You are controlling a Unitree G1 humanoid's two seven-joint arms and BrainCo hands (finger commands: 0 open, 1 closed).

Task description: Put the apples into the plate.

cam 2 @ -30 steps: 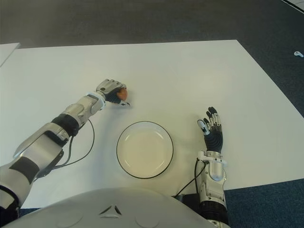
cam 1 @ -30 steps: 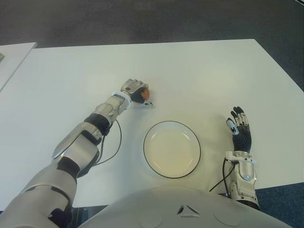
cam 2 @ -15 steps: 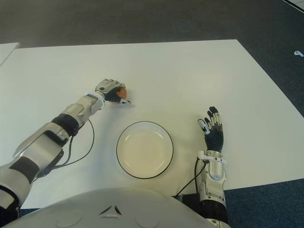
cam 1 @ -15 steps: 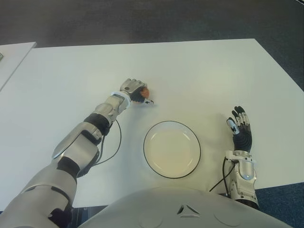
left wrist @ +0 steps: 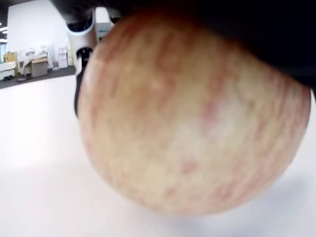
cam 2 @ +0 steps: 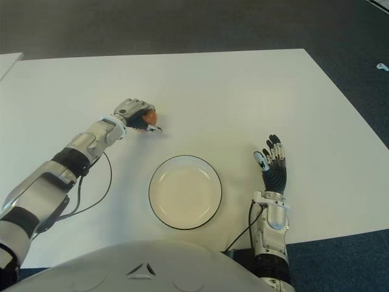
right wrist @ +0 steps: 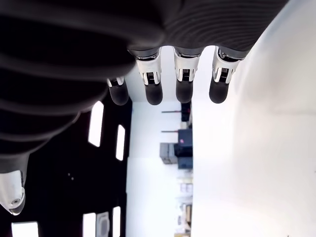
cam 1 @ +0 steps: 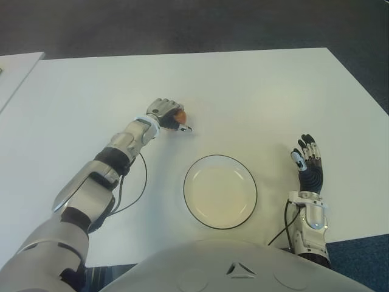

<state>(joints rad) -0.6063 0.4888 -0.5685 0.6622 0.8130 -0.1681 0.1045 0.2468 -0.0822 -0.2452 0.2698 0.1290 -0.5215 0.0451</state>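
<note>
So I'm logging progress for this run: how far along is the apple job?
Nothing is done yet: the plate holds nothing. In hand: the left hand has its fingers closed on an apple, beyond the plate to its left. Left: carrying it over and releasing. The right hand shows open, right of the plate.

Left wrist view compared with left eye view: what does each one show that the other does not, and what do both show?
Only the left wrist view shows the apple's streaked red-yellow skin up close, filling the picture. Only the left eye view shows the plate, bare, nearer the robot than the apple, and the right hand with fingers spread, right of the plate. Both show the apple in the left hand over the white table.
</note>
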